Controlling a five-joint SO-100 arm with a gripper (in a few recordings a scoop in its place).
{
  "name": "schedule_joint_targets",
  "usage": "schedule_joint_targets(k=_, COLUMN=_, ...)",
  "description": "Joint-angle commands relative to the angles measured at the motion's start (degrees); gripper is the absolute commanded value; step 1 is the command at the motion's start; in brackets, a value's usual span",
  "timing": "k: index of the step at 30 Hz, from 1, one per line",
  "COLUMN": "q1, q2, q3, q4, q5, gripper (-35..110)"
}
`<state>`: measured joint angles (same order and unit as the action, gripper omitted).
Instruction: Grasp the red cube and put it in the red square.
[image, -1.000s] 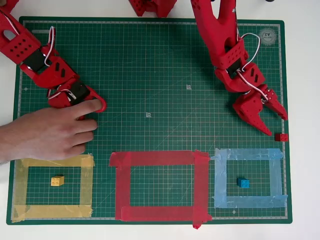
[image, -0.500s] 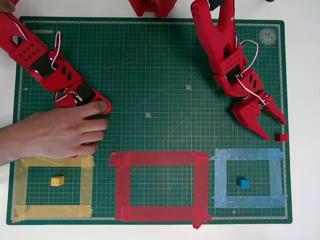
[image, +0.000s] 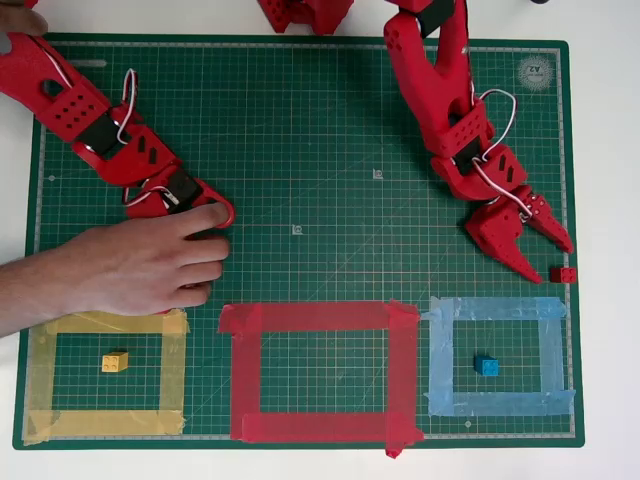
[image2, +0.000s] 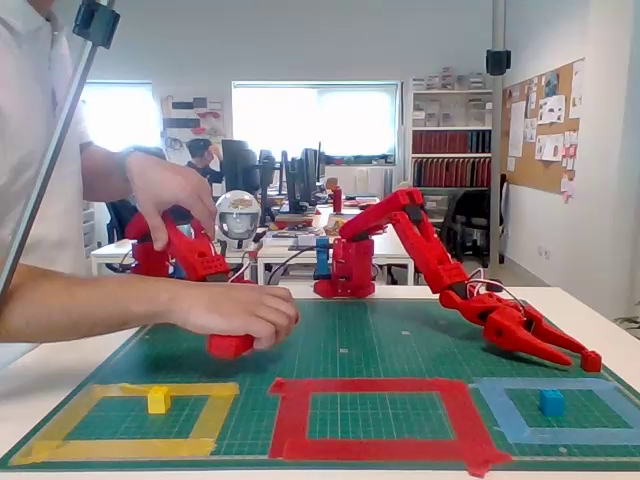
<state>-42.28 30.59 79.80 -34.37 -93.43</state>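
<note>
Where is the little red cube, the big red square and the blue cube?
red cube (image: 563, 274), overhead view, top face.
red square (image: 315, 317), overhead view, upper tape strip.
blue cube (image: 486, 366), overhead view, top face.

Green cutting mat flat on white worktop | yellow tape frame at mat's lower left in overhead view, yellow cube inside, clear of tape | light-blue tape frame at lower right, blue cube inside | office shelves and windows behind.
</note>
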Motion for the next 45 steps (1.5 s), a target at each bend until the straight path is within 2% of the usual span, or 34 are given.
schedule_joint_targets(k=1, q1=-1.49, q2=1.32, q3=-3.87, q4=-0.53, q5=-0.26, gripper=26)
schedule_joint_targets(k=20, q1=-2.29, q2=-4.57, q3=-17.84, q4=10.9, q5=1.85, gripper=26)
schedule_joint_targets(k=45, q1=-1.85, q2=-5.1, q3=-24.52, q4=21.71, q5=3.08, gripper=26)
